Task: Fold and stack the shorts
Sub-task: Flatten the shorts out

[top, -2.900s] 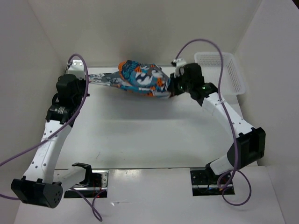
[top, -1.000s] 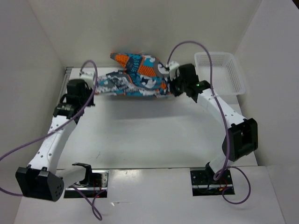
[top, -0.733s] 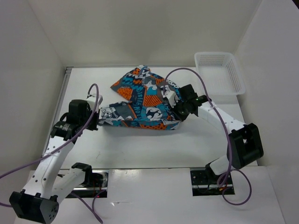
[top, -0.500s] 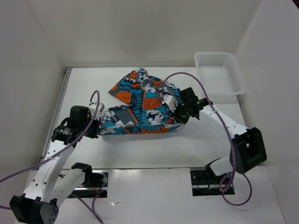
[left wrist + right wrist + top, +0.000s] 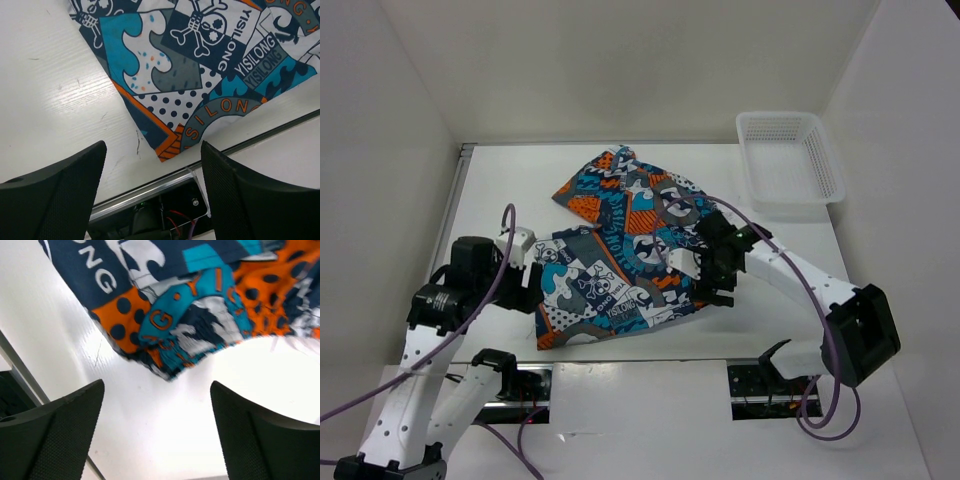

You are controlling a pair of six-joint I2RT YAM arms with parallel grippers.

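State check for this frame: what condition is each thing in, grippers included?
shorts: spread out on the table, unfolded, held by neither gripper.
left gripper: open, empty, over the shorts' near left corner.
right gripper: open, empty, over the shorts' right edge.
white mesh basket: upright, nothing inside, apart from the shorts.

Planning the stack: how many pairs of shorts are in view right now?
1. The shorts lie spread on the middle of the table, between the open left gripper and the open right gripper. Another pair beneath the fabric cannot be ruled out.
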